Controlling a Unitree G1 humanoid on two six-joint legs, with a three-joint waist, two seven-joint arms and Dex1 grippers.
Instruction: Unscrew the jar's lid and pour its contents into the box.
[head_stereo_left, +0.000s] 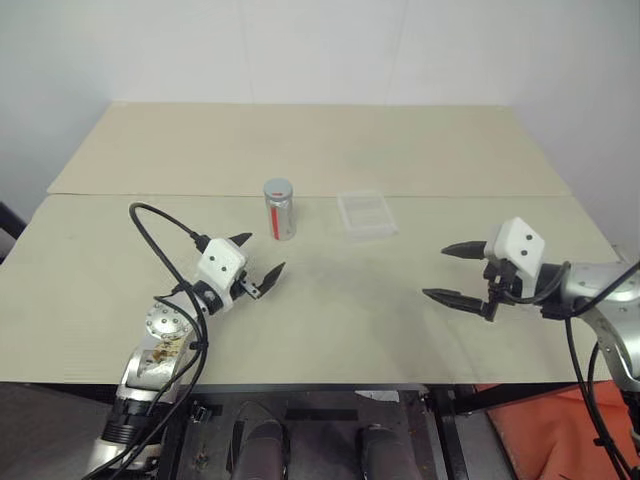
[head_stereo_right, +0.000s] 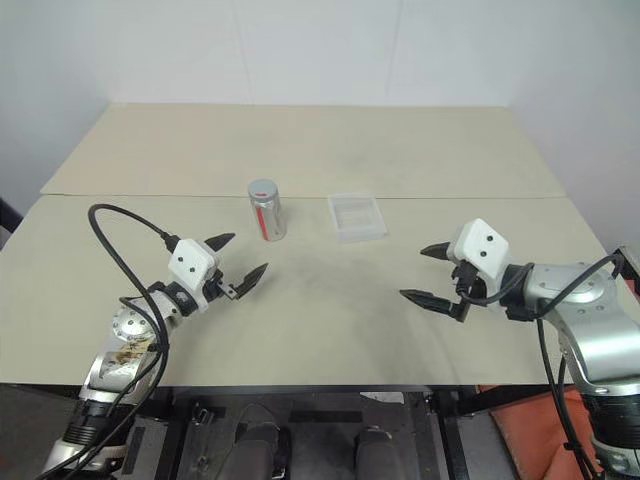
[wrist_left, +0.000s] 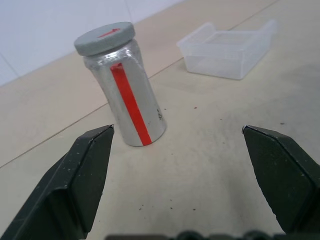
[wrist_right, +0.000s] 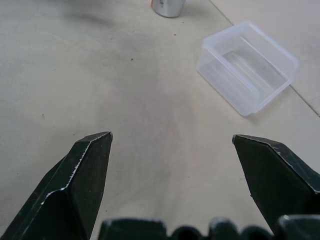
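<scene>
The jar (head_stereo_left: 279, 211) stands upright near the middle of the table, silvery with a red vertical band, its grey lid (head_stereo_left: 278, 188) screwed on top. To its right lies the box (head_stereo_left: 366, 214), a clear shallow tray with nothing in it. My left gripper (head_stereo_left: 257, 260) is open a short way in front of the jar, pointing toward it, apart from it. The left wrist view has the jar (wrist_left: 128, 95) just beyond the fingertips (wrist_left: 95, 150). My right gripper (head_stereo_left: 447, 271) is open at the right of the table, well short of the box (wrist_right: 247, 66).
The table (head_stereo_left: 330, 310) is two beige boards joined by a seam behind the jar. A white wall rises behind it. An orange object (head_stereo_left: 540, 430) lies on the floor at the lower right.
</scene>
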